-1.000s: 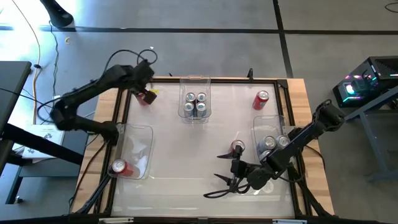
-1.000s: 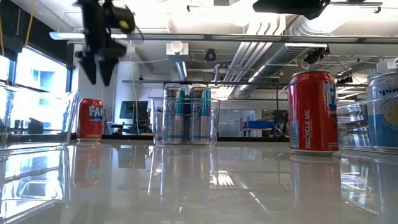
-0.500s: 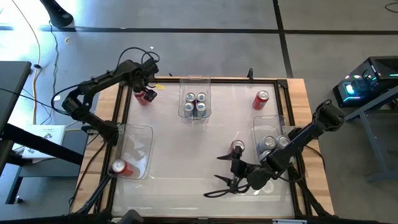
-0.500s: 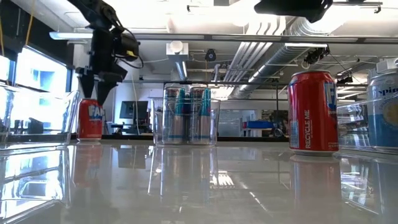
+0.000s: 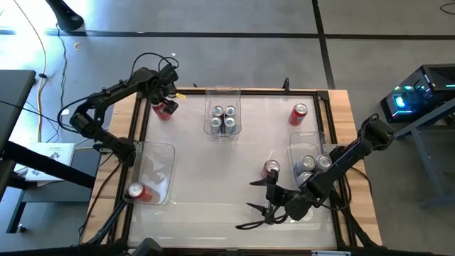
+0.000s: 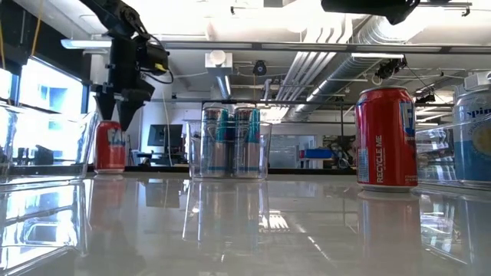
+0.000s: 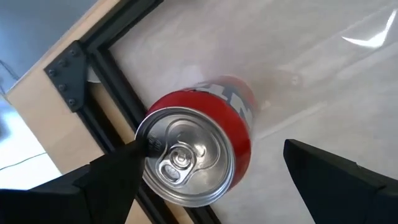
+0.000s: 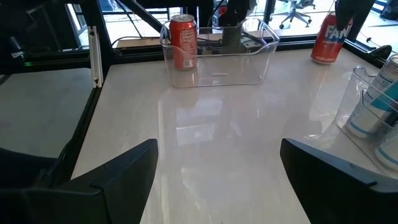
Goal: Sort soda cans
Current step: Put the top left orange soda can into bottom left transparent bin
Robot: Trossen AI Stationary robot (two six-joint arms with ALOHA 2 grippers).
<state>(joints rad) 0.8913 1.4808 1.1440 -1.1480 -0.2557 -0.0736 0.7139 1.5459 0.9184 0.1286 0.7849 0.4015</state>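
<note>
Left gripper (image 6: 117, 120) lowered over red can (image 7: 194, 153), four red cans total.

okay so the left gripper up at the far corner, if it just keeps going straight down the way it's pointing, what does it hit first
Most likely the red can standing by the table's far left corner. The left gripper hangs open directly above it, one finger on each side of the can's silver top, so going straight down should bring the fingers around the can rather than onto it.

Left gripper (image 5: 168, 99) hangs right above a can (image 5: 164, 108) at the table's (image 5: 213, 178) far-left corner. Right gripper (image 5: 264, 200) sits near front edge, another can (image 5: 271, 168) just behind it, bin (image 5: 313, 146) of cans beside its arm.
</note>
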